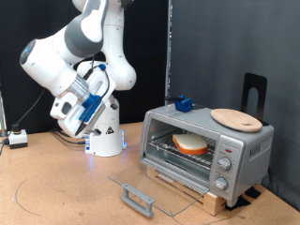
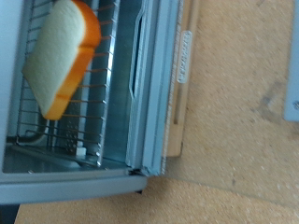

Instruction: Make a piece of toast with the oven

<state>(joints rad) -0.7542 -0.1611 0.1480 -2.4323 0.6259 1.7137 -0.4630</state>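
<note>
The oven [image 1: 246,148] stands on a wooden base at the exterior view's right, with its glass door [image 1: 155,180] folded down flat and open. The piece of toast [image 1: 190,143] lies on the wire rack inside. In the wrist view the toast [image 2: 61,56] rests on the rack [image 2: 107,103] behind the oven's front frame [image 2: 154,93]. My gripper [image 1: 70,112] is raised at the exterior view's left, well away from the oven, and nothing shows between its fingers. The fingers do not show in the wrist view.
A round light-wood board [image 1: 236,118] and a small blue object [image 1: 183,104] sit on the oven's top. The door handle [image 1: 139,199] juts toward the exterior view's bottom. A black stand [image 1: 255,92] rises behind the oven. A small white box [image 1: 17,138] lies at far left.
</note>
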